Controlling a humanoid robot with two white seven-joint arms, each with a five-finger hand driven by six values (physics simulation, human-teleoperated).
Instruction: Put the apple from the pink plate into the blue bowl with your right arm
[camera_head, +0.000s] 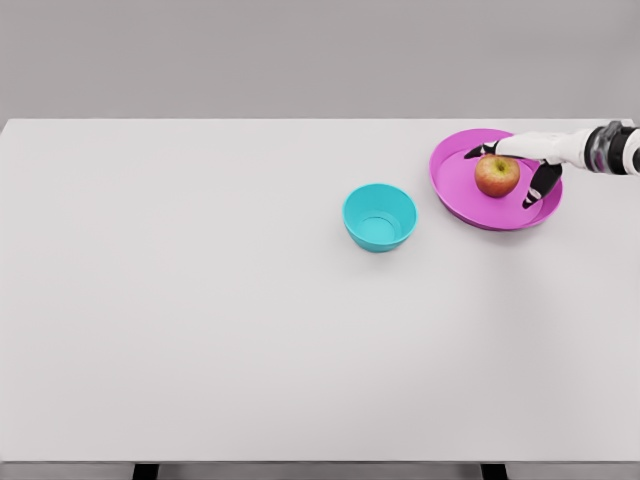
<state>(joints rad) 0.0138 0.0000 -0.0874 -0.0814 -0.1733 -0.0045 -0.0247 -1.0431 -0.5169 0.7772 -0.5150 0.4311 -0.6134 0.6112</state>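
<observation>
One round red-yellow apple (497, 176) sits in the shallow pink plate (455, 185), right hand (525, 165) over it, dark fingers (540, 185) apart to cage it; the small blue bowl (379, 216) waits nearby, leftward.

Apple on the pink plate, blue bowl waiting to its left.

You see the red-yellow apple (497, 176) sitting upright in the tilted pink plate (452, 178) at the table's far right; the blue bowl (379, 217), upright and empty, stands just beside the plate's left rim.

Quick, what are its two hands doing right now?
Right hand: open, fingers spread around the apple on the pink plate, not gripping yet.
Left hand: out of view.
</observation>
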